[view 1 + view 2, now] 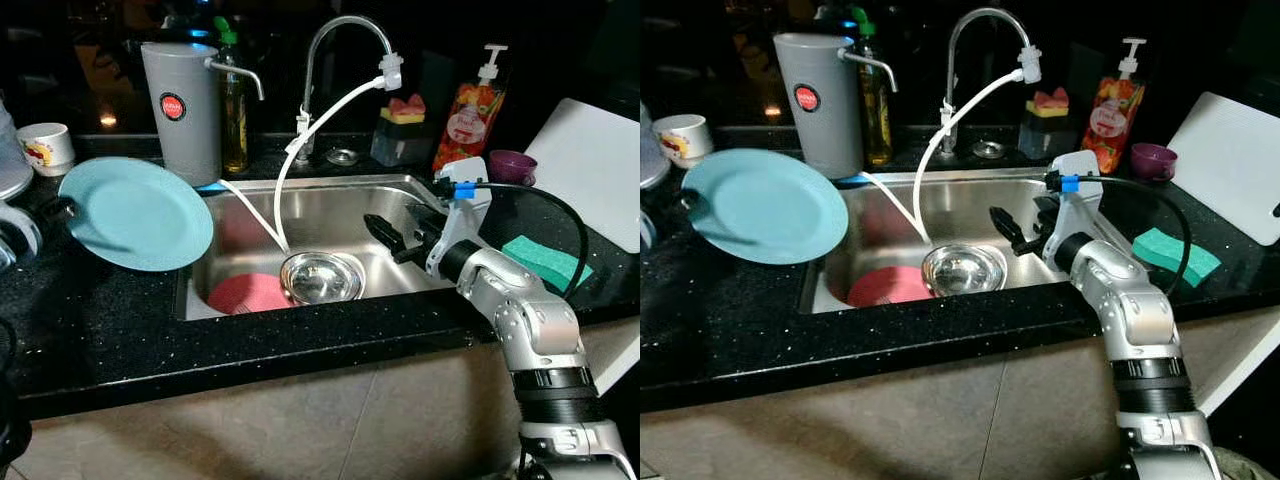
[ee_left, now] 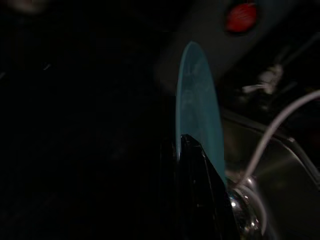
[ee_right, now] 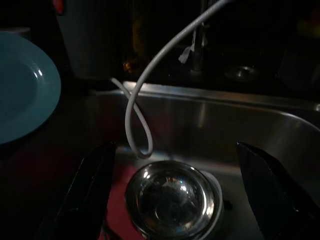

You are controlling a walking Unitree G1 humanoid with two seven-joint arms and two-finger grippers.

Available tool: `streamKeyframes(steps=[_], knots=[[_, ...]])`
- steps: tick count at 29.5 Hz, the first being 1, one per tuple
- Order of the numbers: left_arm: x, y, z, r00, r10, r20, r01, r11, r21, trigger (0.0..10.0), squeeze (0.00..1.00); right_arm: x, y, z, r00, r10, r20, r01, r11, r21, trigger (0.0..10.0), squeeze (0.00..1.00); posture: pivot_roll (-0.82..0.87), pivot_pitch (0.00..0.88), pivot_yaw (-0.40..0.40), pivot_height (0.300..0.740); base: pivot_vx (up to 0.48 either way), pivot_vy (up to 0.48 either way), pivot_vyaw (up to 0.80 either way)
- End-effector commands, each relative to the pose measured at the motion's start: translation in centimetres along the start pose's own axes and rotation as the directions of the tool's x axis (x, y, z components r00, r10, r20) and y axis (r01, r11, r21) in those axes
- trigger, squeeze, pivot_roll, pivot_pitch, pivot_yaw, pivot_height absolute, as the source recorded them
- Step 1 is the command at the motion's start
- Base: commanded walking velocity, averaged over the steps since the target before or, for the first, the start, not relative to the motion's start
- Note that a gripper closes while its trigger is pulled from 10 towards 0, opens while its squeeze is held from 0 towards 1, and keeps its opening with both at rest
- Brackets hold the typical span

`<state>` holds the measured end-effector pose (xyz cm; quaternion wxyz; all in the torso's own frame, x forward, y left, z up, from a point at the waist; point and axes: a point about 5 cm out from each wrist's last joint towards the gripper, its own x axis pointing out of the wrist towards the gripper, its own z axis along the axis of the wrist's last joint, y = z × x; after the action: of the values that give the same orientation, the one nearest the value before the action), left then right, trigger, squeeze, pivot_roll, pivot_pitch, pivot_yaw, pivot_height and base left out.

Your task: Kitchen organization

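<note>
A teal plate (image 1: pixel 135 213) is pinched at its rim by the left gripper (image 2: pixel 192 165), held over the counter just left of the sink (image 1: pixel 330 195). Above the steel bowl (image 1: pixel 322 277) in the sink, the right gripper (image 3: pixel 175 185) is held with fingers spread wide. A pink plate (image 1: pixel 247 294) lies beside the bowl.

Bowl (image 1: pixel 321 277) in sink (image 1: pixel 330 205), plate (image 1: pixel 135 213) at left.

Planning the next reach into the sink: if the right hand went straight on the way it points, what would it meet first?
Most likely the white hose by the tap: the open right hand points nearly level, over the steel bowl beside a pink plate. Depth is unclear.
</note>
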<state>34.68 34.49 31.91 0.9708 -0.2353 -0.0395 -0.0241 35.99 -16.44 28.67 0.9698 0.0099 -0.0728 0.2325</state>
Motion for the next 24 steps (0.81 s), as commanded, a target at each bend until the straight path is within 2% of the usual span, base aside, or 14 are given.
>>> streamKeyframes(steps=[1,3,6,9,10,12,13,17,18,22,24], knots=[[-0.3,-2.1,1.5,0.987,-0.160,0.034,0.158,0.986,0.045,10.0,0.00,-0.1,0.2,0.1,1.000,0.021,0.024,-0.022,0.999,0.050,10.0,0.00,0.21,0.085,-0.010,0.740,0.000,0.000,0.00],[-0.4,-3.5,2.0,0.963,-0.266,0.048,0.262,0.962,0.074,10.0,0.00,0.0,0.5,0.2,0.998,0.053,0.034,-0.056,0.992,0.116,10.0,0.00,0.21,0.085,-0.010,0.740,0.000,0.000,0.00],[-0.7,-5.8,2.7,0.909,-0.408,0.081,0.400,0.911,0.097,10.0,0.00,-0.3,1.6,1.0,0.980,0.159,0.123,-0.186,0.950,0.252,10.0,0.00,0.21,0.091,-0.018,0.740,0.000,0.000,0.00],[-1.0,-7.8,2.8,0.862,-0.501,0.081,0.492,0.864,0.109,10.0,0.00,-0.6,2.8,1.6,0.953,0.225,0.204,-0.280,0.911,0.303,10.0,0.00,0.21,0.096,-0.024,0.740,0.000,0.000,0.00],[-1.0,-7.8,2.8,0.862,-0.501,0.081,0.492,0.864,0.109,10.0,0.00,-0.6,2.8,1.6,0.953,0.225,0.204,-0.280,0.911,0.303,10.0,0.00,0.21,0.096,-0.024,0.740,0.000,0.000,0.00],[-1.2,-9.1,2.4,0.826,-0.559,0.066,0.551,0.827,0.111,10.0,0.00,-0.7,3.6,2.0,0.927,0.256,0.273,-0.348,0.859,0.377,10.0,0.00,0.21,0.112,-0.025,0.740,0.000,0.000,0.00],[-1.2,-9.1,2.4,0.826,-0.559,0.066,0.551,0.827,0.111,10.0,0.00,-0.7,3.6,2.0,0.927,0.256,0.273,-0.348,0.859,0.377,10.0,0.00,0.21,0.112,-0.025,0.740,0.000,0.000,0.00],[-0.7,-10.3,1.3,0.791,-0.611,0.037,0.607,0.790,0.085,10.0,0.00,-0.9,4.2,2.5,0.891,0.273,0.362,-0.426,0.776,0.465,10.0,0.00,0.20,0.132,-0.022,0.740,0.000,0.000,0.00],[-0.7,-10.3,1.3,0.791,-0.611,0.037,0.607,0.790,0.085,10.0,0.00,-0.9,4.2,2.5,0.891,0.273,0.362,-0.426,0.776,0.465,10.0,0.00,0.20,0.132,-0.022,0.740,0.000,0.000,0.00],[-0.2,-11.5,0.6,0.747,-0.664,0.025,0.664,0.748,0.019,10.0,0.00,-1.4,4.8,2.2,0.878,0.300,0.373,-0.461,0.742,0.487,10.0,0.00,0.19,0.151,-0.019,0.740,0.000,0.000,0.00],[-0.2,-11.6,0.6,0.744,-0.668,0.026,0.667,0.745,0.013,10.0,0.00,-1.4,4.8,2.2,0.878,0.301,0.373,-0.462,0.740,0.489,10.0,0.00,0.19,0.151,-0.019,0.740,0.000,0.000,0.00]])
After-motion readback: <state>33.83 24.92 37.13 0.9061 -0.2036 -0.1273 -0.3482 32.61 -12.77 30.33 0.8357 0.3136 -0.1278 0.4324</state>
